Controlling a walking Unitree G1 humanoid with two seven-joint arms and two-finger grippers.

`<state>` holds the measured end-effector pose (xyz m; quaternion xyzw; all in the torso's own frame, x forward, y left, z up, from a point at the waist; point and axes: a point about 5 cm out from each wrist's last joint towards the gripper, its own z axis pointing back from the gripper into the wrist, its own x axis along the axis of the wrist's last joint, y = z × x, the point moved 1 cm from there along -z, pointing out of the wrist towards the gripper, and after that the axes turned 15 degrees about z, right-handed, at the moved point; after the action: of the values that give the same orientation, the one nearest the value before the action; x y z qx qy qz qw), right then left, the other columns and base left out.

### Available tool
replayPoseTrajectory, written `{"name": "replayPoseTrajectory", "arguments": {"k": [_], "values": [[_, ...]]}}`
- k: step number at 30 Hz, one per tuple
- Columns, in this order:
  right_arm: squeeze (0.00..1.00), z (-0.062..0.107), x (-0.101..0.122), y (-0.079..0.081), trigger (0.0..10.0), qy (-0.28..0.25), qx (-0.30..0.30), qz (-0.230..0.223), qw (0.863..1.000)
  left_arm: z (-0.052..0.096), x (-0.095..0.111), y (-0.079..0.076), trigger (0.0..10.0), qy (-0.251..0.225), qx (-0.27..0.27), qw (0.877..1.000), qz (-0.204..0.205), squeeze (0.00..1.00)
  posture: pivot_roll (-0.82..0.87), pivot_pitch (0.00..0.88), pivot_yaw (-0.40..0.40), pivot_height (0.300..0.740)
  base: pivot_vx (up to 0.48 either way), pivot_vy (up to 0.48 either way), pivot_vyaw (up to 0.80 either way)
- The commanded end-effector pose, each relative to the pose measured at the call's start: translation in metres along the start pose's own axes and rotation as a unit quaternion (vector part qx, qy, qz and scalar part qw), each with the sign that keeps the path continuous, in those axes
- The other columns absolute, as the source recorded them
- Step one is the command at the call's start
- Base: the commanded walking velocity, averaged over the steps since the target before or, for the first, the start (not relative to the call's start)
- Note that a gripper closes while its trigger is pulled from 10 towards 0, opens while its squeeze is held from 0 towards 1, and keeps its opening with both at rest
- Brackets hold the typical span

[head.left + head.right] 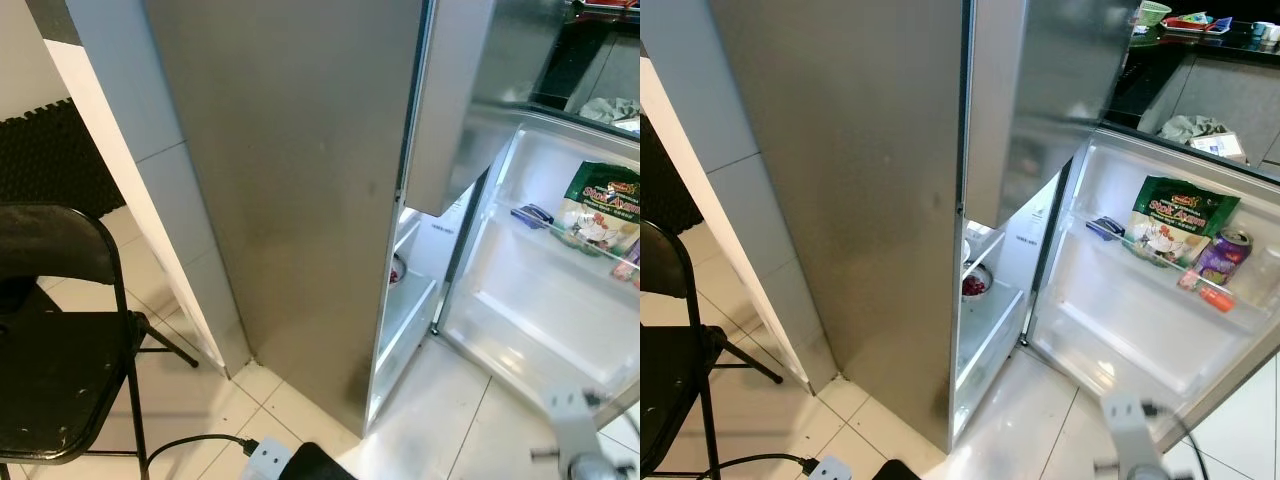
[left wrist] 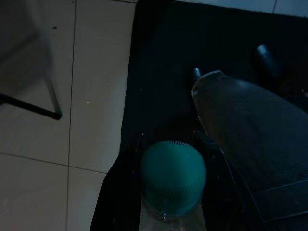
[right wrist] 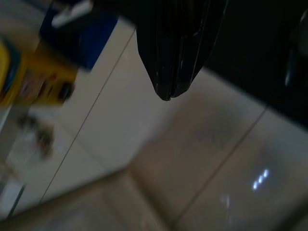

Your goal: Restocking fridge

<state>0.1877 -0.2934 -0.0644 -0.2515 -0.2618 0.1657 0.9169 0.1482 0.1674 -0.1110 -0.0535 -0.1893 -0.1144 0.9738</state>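
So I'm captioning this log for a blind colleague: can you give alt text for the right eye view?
An open steel fridge, its door swung right, with a green snack bag and a purple can on the door shelf. A bowl sits inside; a black folding chair stands at left on pale tiles.

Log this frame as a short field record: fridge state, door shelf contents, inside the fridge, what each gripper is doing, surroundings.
fridge: lower door swung open
door shelf: green snack bag, purple can, small blue packet
inside: bowl with red contents on a shelf
left gripper: holds a green-capped bottle, hanging low
right gripper: fingers together, over floor tiles
surroundings: black folding chair, white robot arm part
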Motion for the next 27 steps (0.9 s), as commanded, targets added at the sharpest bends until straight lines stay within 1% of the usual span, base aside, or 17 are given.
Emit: {"name": "replayPoseTrajectory", "arguments": {"k": [1,2,3,4,5,8,10,13,17,22,27], "values": [[0.0,0.002,-0.01,0.009,10.0,0.017,0.017,0.006,1.0,0.0,-0.016,-0.005,10.0,0.03,-0.01,1.0,-0.004,0.0,-0.03,0.0,-0.017,0.74,0.0,-0.469,0.0],[0.0,0.005,-0.02,0.015,10.0,0.03,0.027,0.009,0.999,0.0,-0.016,-0.005,10.0,0.03,-0.01,0.999,-0.004,0.0,-0.03,0.0,-0.017,0.74,0.0,-0.469,0.0],[0.0,0.005,-0.02,0.015,10.0,0.03,0.027,0.009,0.999,0.0,-0.016,-0.005,10.0,0.03,-0.01,0.999,-0.004,0.0,-0.03,0.0,-0.017,0.74,0.0,-0.469,0.0],[0.0,0.007,-0.03,0.019,10.0,0.042,0.036,0.015,0.998,0.0,-0.016,-0.004,10.0,0.031,-0.01,0.999,-0.005,0.0,-0.04,0.0,-0.014,0.74,0.0,-0.469,0.0],[0.0,0.007,-0.03,0.019,10.0,0.042,0.036,0.015,0.998,0.0,-0.016,-0.004,10.0,0.031,-0.01,0.999,-0.005,0.0,-0.04,0.0,-0.014,0.74,0.0,-0.469,0.0],[0.0,0.011,-0.044,0.024,10.0,0.064,0.046,0.023,0.997,0.0,-0.016,-0.004,10.0,0.032,-0.01,0.999,-0.006,0.0,-0.03,0.0,-0.014,0.74,0.0,-0.465,0.0],[0.0,0.011,-0.045,0.023,10.0,0.066,0.046,0.021,0.997,0.001,-0.016,-0.003,10.0,0.032,-0.01,0.999,-0.006,0.0,-0.03,0.0,-0.014,0.74,0.0,-0.465,0.0],[0.0,0.01,-0.044,0.019,10.0,0.064,0.043,0.02,0.997,0.001,-0.017,-0.004,10.0,0.033,-0.01,0.999,-0.005,0.0,-0.04,0.0,-0.012,0.74,0.0,-0.465,0.0],[0.0,0.009,-0.042,0.018,10.0,0.061,0.043,0.024,0.997,0.001,-0.018,-0.004,10.0,0.033,-0.011,0.999,-0.005,0.0,-0.04,0.0,-0.012,0.74,0.0,-0.465,0.0],[0.0,0.007,-0.029,0.018,10.0,0.04,0.046,0.03,0.998,0.0,-0.019,-0.005,10.0,0.034,-0.011,0.999,-0.003,0.0,-0.04,0.0,-0.014,0.74,0.0,-0.465,0.0],[0.0,0.006,-0.026,0.018,10.0,0.032,0.048,0.033,0.998,0.0,-0.019,-0.005,10.0,0.033,-0.011,0.999,-0.003,0.0,-0.04,0.0,-0.014,0.74,0.0,-0.465,0.0]]}}
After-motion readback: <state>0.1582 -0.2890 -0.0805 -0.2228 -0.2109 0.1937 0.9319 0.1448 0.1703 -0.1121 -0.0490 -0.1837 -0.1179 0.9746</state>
